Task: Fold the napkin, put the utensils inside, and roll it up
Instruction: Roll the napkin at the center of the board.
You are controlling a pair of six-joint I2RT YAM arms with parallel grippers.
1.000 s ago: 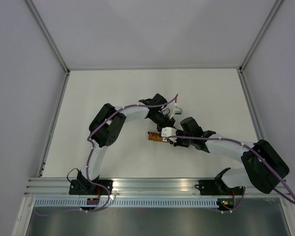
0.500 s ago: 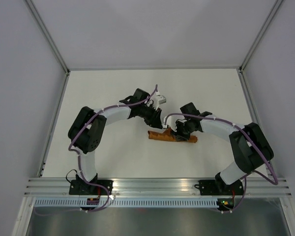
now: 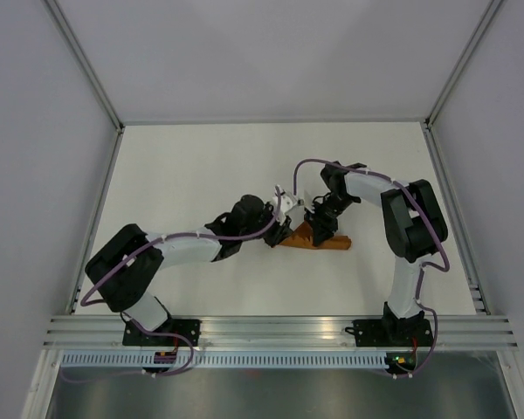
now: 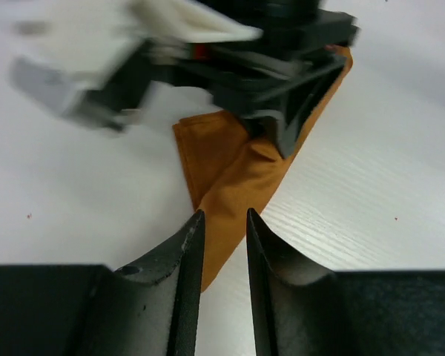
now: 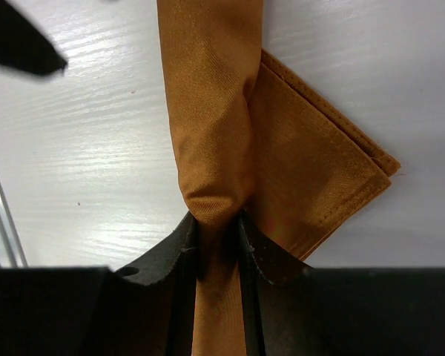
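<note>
The bunched napkin (image 5: 211, 111), lying on the table (image 5: 89, 156), is seen pinched by the right gripper (image 5: 215, 219) only in the right wrist view. Its tip is below the left gripper (image 4: 224, 216), not gripped by it.

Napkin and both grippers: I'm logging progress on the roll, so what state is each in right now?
napkin: rolled into a narrow band, one flat folded corner out beside it, lying on the table.
right gripper: shut on the napkin's rolled part.
left gripper: jaws narrowly apart over the napkin's end, no grip.
</note>
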